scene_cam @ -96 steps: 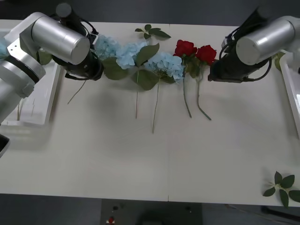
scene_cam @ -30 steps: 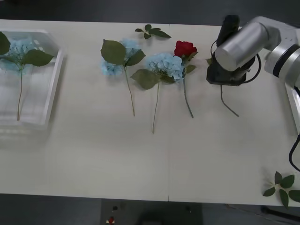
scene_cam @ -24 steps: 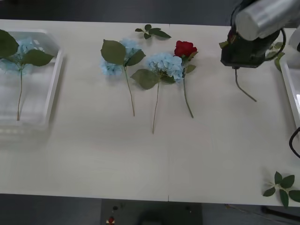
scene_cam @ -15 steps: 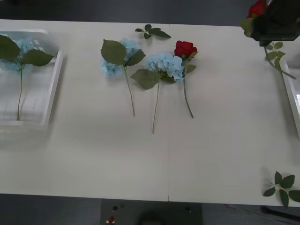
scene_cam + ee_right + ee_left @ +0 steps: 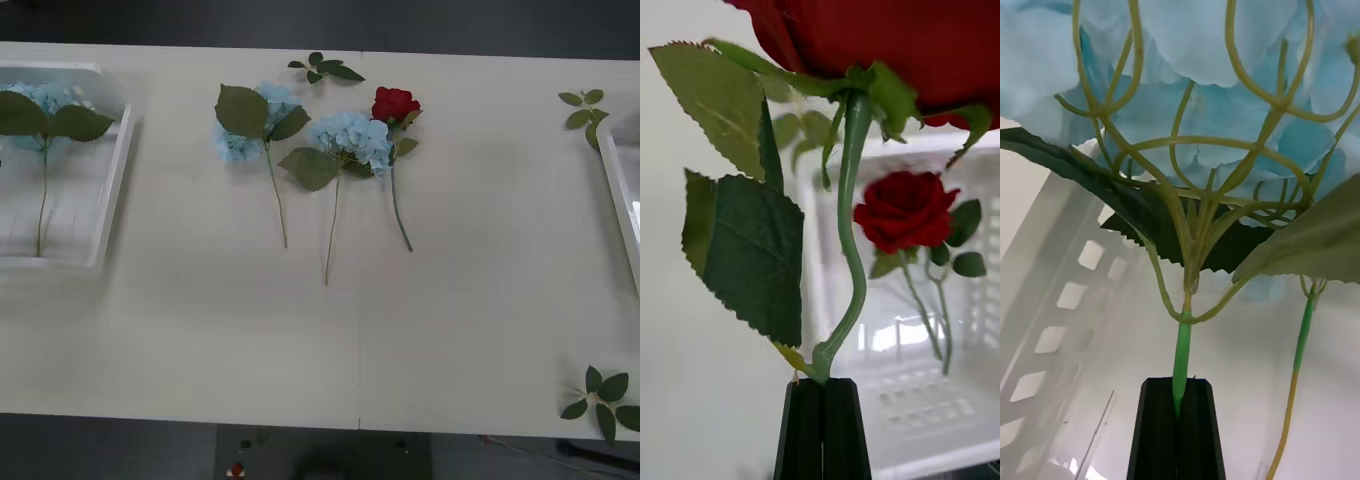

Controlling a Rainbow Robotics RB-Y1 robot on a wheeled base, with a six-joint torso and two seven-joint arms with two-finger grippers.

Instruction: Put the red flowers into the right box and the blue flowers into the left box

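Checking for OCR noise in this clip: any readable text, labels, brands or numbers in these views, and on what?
None: no words, labels, brands or numbers can be read.
left box: plain white, no markings.
right box: plain white, slotted floor, no markings.
table: bare pale top, no print.
right gripper, shut on a red flower's stem: plain black.
left gripper, shut on a blue flower's stem: plain black.

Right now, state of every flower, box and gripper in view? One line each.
right gripper: shut on a red rose stem, bloom hanging over the right box
rose in box: lying inside
left gripper: shut on a blue flower stem
left box: holds one blue flower
table: two blue flowers, one red rose unsorted
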